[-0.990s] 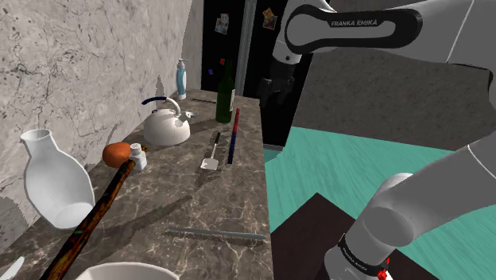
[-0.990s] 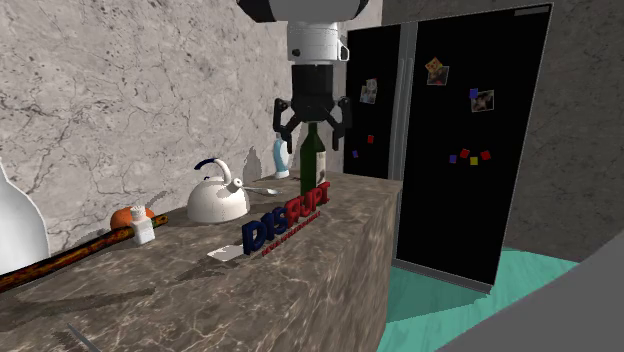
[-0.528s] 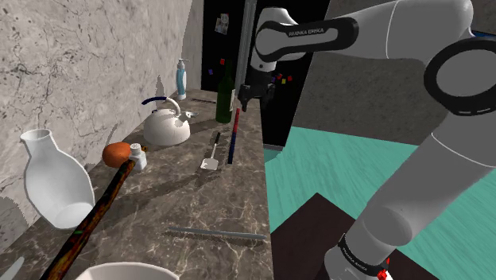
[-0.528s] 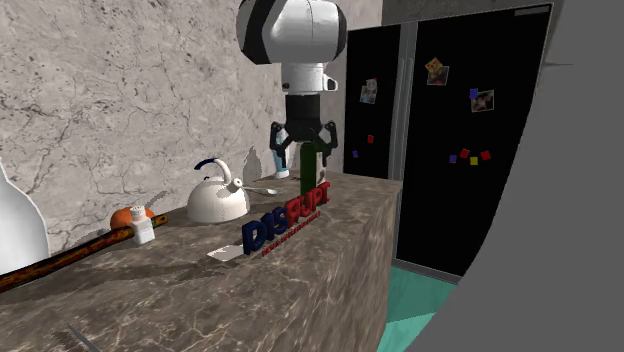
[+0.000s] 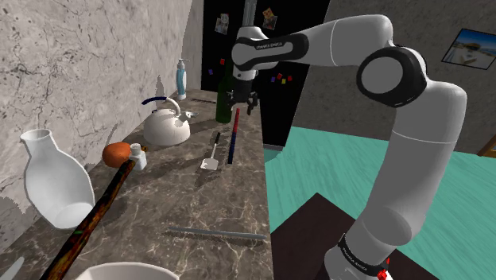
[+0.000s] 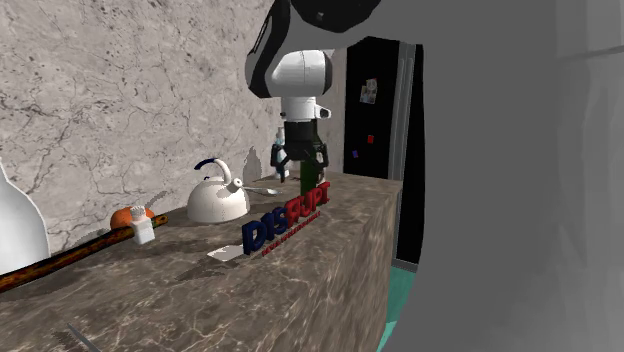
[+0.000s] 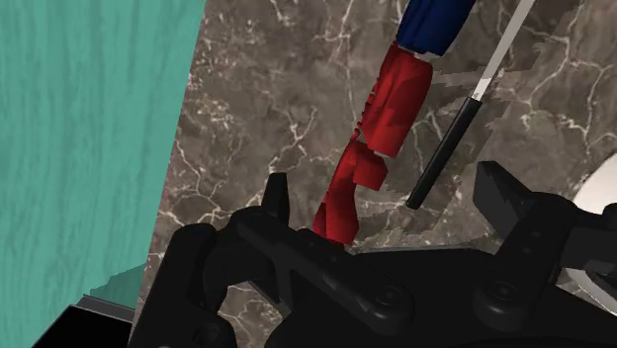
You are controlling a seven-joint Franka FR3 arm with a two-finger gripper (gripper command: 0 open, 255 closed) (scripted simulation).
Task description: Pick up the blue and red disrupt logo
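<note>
The black fingers (image 7: 276, 203) are standing apart, holding nothing, hanging over the red end of the blue and red logo (image 6: 285, 222), likely so they can close around it. The logo is standing on edge on the brown marble tabletop (image 5: 199, 199) near a green bottle (image 5: 225, 95), with teal floor (image 5: 334, 167) beside.

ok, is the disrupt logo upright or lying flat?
Upright: the logo stands on its lower edge on the counter, its lettering vertical.
</note>
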